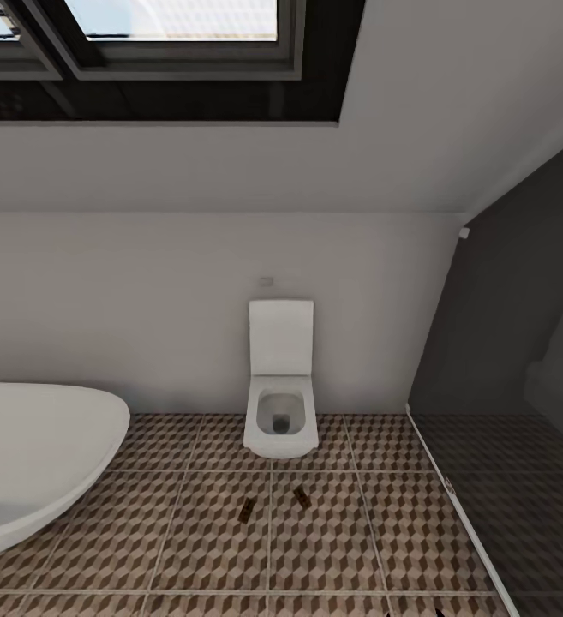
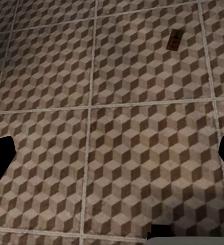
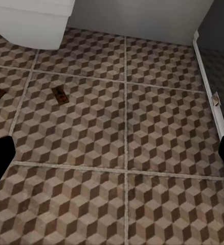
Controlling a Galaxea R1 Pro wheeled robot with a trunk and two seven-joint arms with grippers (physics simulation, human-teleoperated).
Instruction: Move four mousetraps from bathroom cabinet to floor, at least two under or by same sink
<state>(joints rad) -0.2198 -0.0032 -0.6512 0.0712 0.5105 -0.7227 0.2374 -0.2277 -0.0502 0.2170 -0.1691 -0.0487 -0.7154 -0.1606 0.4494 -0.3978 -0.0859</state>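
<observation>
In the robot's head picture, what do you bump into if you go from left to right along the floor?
Rounded white bathtub → small brown wooden mousetrap → second brown mousetrap → dark glass partition with a white frame. The white toilet stands behind the two traps.

No readable text, label, brand or number anywhere. The red marks on the two mousetraps (image 1: 246,512) (image 1: 302,495) are too small to make out.

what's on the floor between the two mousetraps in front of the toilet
Nothing. In the head view, only bare tiled floor and one grout line separate the left mousetrap from the right mousetrap.
</observation>
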